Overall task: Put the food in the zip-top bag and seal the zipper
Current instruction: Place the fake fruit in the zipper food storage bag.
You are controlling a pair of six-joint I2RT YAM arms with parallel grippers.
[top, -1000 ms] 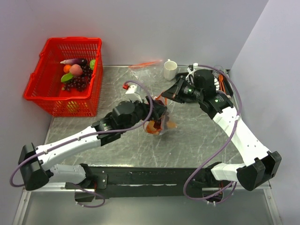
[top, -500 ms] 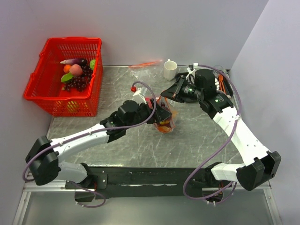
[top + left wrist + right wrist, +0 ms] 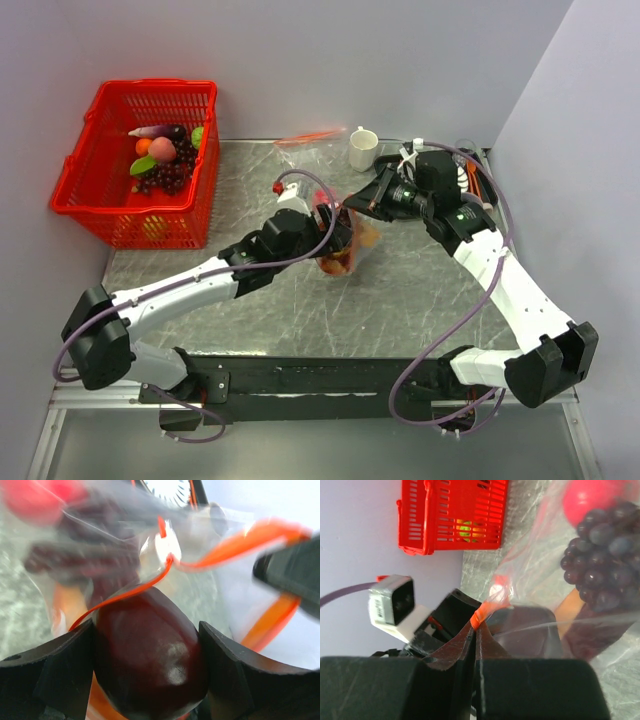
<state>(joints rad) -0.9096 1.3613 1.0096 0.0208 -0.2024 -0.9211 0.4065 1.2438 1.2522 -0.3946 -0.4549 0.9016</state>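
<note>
Clear bag at the middle of the tabletop (image 3: pixel 300 312), gripped by the right fingers, food inside.

Top view: the bag (image 3: pixel 352 258) shows orange and dark pieces through its plastic. The left fingers (image 3: pixel 336 234) meet it from 9 o'clock and the right fingers (image 3: pixel 368 204) from 1 o'clock, their grip hidden here. A red basket (image 3: pixel 150 228) at 10 o'clock holds a peach (image 3: pixel 162 150) among other toys.
Left wrist: the fingers, partly spread, clamp a dark red piece (image 3: pixel 150 667) just under the zipper (image 3: pixel 127 592). Beyond it the grape bunch (image 3: pixel 85 547) and red fruit (image 3: pixel 35 500) are blurred.
Right wrist: the fingers, pressed together, pinch the zipper; the grapes, the fruit and an orange-brown piece (image 3: pixel 569 611) lie inside.
</note>
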